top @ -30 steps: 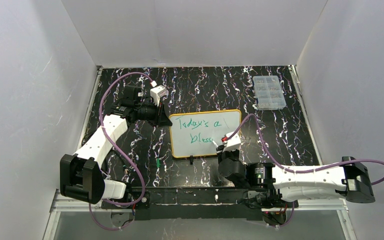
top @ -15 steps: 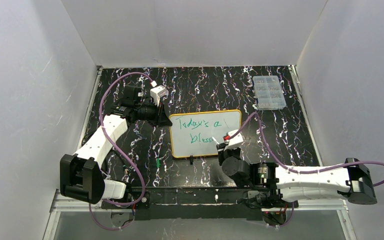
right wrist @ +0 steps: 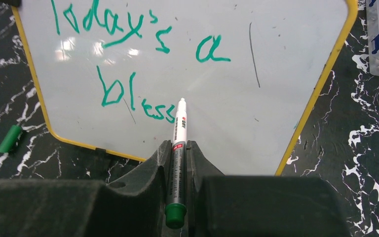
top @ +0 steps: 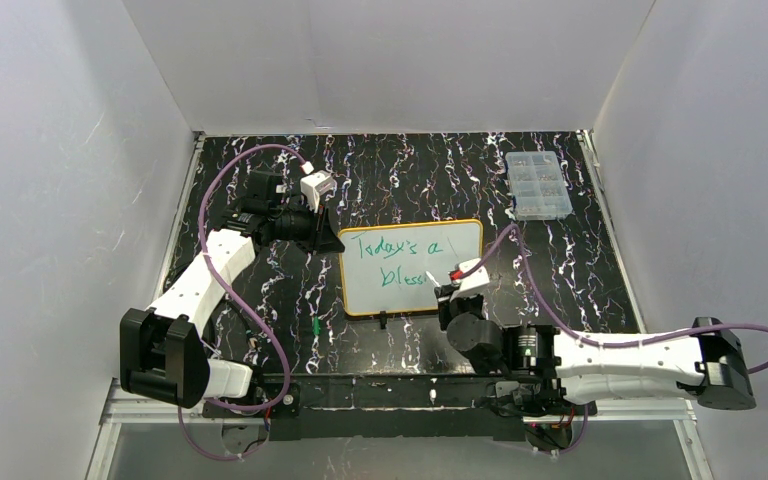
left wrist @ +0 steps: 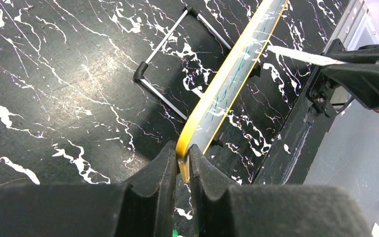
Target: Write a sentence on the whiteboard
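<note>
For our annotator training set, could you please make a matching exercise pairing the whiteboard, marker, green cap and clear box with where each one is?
1. whiteboard
2. marker
3. green cap
4. clear box

A. lying loose on the table off the board's near-left corner
B. in the right gripper, tip at the board
C. far right of the table, untouched
D. edge pinched by the left gripper

Pairs: 1-D, 2-B, 3-A, 4-C
</note>
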Robot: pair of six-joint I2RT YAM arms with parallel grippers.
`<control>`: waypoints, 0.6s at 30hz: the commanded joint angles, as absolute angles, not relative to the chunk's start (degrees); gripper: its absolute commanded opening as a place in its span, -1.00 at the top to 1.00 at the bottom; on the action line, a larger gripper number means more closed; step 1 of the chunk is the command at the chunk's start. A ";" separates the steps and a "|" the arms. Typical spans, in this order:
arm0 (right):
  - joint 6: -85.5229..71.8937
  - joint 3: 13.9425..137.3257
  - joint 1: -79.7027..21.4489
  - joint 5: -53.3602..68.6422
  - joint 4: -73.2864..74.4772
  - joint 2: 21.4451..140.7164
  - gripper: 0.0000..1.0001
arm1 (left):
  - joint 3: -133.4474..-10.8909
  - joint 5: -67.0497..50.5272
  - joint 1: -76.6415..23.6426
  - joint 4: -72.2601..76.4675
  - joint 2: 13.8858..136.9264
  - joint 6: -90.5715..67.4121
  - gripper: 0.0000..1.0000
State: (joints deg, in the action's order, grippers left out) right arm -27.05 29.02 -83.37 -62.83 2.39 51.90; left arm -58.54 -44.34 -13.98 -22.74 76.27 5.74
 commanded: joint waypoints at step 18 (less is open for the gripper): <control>-32.49 30.01 -83.32 -65.57 7.47 53.53 0.97 | -58.89 -44.47 -13.57 -22.76 74.07 6.27 1.00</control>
State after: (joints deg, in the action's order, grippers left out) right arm -30.26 28.93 -83.37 -63.11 6.31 52.90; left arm -58.54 -44.34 -13.98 -22.74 76.27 5.74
